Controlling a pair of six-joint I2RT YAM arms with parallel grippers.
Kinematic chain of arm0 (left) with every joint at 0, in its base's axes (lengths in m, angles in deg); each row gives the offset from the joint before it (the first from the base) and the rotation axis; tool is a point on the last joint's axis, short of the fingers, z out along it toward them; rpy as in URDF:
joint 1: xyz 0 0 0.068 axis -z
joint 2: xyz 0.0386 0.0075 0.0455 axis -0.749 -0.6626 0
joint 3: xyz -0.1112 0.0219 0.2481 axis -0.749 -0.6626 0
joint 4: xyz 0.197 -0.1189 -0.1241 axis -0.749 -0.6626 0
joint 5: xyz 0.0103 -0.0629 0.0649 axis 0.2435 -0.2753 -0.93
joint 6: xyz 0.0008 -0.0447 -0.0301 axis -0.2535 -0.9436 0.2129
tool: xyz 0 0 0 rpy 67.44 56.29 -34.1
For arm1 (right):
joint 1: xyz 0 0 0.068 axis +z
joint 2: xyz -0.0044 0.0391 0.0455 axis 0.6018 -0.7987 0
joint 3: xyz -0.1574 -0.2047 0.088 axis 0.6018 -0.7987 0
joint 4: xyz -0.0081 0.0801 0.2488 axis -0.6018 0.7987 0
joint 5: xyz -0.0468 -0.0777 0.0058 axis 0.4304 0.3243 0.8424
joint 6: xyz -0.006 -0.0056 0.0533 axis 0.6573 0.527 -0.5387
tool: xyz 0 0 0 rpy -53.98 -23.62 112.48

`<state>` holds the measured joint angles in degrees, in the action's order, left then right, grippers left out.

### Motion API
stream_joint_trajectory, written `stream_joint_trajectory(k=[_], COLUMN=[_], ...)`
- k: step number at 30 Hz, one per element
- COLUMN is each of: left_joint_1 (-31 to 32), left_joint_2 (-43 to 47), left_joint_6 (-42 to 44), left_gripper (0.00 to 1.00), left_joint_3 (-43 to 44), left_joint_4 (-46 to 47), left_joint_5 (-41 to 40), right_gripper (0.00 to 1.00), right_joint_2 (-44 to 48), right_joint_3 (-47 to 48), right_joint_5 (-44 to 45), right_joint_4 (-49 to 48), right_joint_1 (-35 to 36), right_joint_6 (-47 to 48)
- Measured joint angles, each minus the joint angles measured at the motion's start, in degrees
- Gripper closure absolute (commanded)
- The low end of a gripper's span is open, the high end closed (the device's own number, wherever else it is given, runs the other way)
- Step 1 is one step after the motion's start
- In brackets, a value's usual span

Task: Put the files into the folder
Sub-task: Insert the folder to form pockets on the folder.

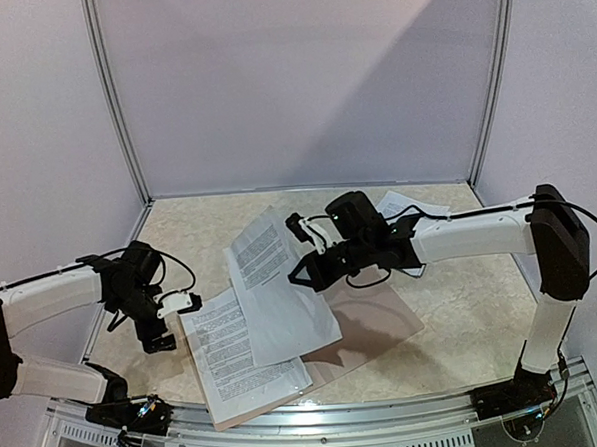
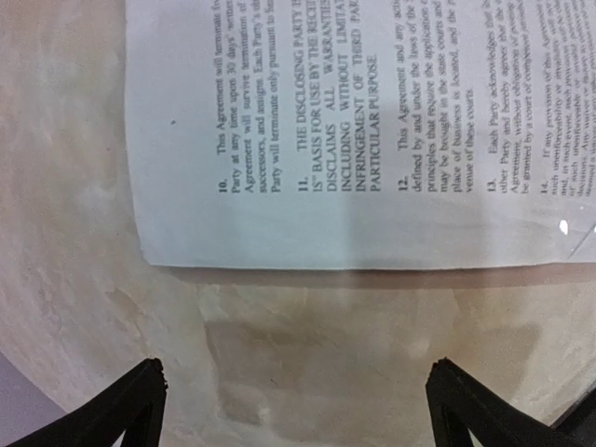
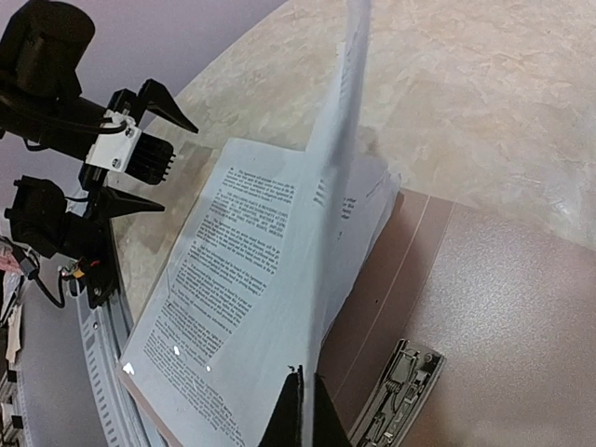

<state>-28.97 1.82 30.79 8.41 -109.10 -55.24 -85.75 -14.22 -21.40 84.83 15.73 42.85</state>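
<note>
The tan-brown folder (image 1: 379, 324) lies open near the table's front, and its metal clip (image 3: 396, 391) shows in the right wrist view. One printed sheet (image 1: 240, 357) lies flat on the folder's left leaf. My right gripper (image 1: 298, 252) is shut on the edge of a second printed sheet (image 1: 277, 285) and holds it raised and tilted above the folder; the right wrist view shows my fingertips (image 3: 303, 410) pinching that sheet (image 3: 331, 177). My left gripper (image 1: 176, 322) is open and empty just left of the flat sheet (image 2: 372, 140), with bare table between its fingers.
Another printed sheet (image 1: 413, 205) lies at the back right, partly behind the right arm. White booth walls close in the table on three sides. A metal rail (image 1: 319, 423) runs along the front edge.
</note>
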Motion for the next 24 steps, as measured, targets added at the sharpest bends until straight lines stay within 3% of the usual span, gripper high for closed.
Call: stream_joint_trajectory(k=[10,24], left_joint_1=[4.31,7.43], left_joint_2=[-1.25,-1.29], left_joint_6=[1.07,1.18], left_gripper=[0.0,0.01], left_joint_3=[-4.28,-4.61], left_joint_4=[5.75,8.17], left_joint_5=[-0.02,-0.24], right_gripper=[1.0,1.0], right_joint_2=[-1.9,-9.14], right_joint_3=[0.0,0.11], right_joint_5=[-2.6,-12.35], right_joint_4=[1.03,-8.02], right_joint_1=[2.03,2.03], right_joint_6=[1.53,-14.69])
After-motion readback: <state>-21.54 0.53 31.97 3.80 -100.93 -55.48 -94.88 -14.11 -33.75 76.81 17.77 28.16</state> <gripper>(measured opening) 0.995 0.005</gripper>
